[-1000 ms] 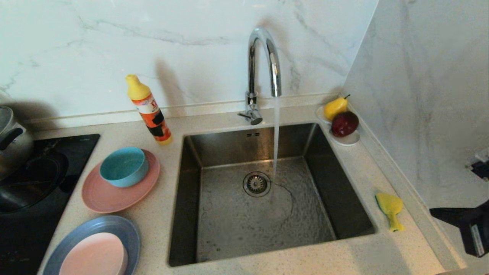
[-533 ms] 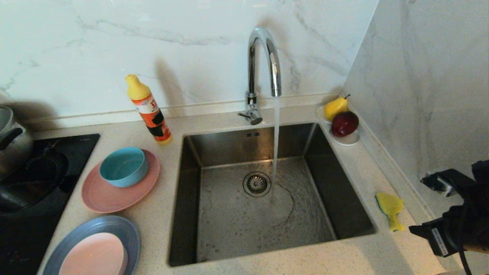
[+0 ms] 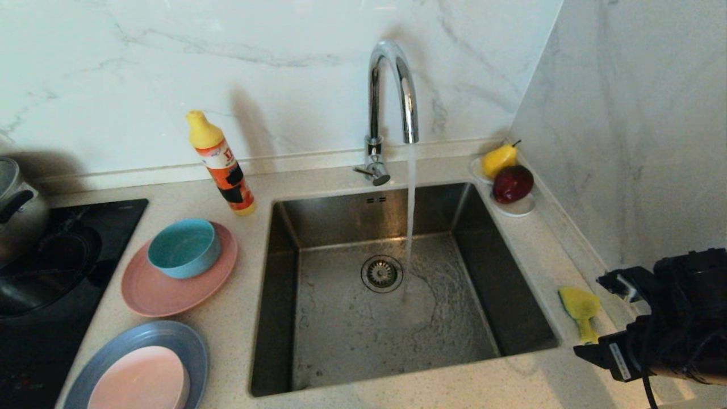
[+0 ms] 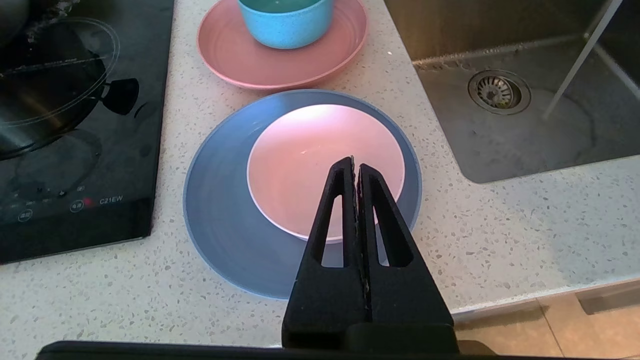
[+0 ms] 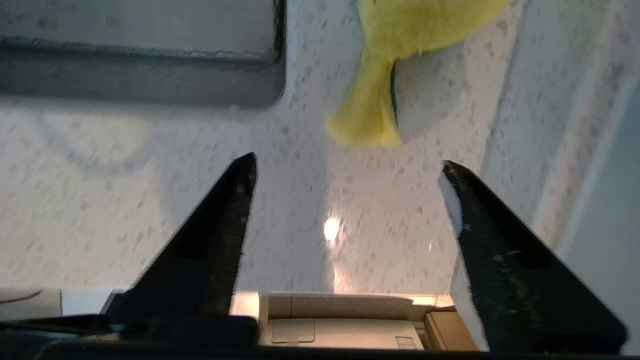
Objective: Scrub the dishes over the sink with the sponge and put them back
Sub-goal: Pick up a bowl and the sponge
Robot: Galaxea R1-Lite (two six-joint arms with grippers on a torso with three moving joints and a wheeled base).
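The yellow sponge (image 3: pixel 579 308) (image 5: pixel 400 50) lies on the counter right of the sink (image 3: pixel 352 218). My right gripper (image 3: pixel 593 317) (image 5: pixel 348 165) hovers just short of its narrow end, open, with nothing between its fingers. Left of the sink a teal bowl (image 3: pixel 183 247) stands on a salmon-pink plate (image 3: pixel 164 292). Nearer me a pale pink bowl (image 3: pixel 139 380) (image 4: pixel 310 150) sits on a grey-blue plate (image 3: pixel 190 341) (image 4: pixel 220 225). My left gripper (image 4: pixel 355 162) is parked above that bowl, shut and empty. It does not show in the head view.
Water runs from the chrome tap (image 3: pixel 392 85) into the sink by the drain (image 3: pixel 381 273). A detergent bottle (image 3: pixel 221 165) stands at the back left. A saucer with fruit (image 3: pixel 514 207) fills the back right corner. Hob (image 3: pixel 51 272) and pot (image 3: pixel 17 210) are far left. A marble wall (image 3: pixel 636 142) closes the right.
My right arm has come in from the lower right edge towards the sponge, and its fingers have opened wide. Dishes, sponge and left arm have stayed put.
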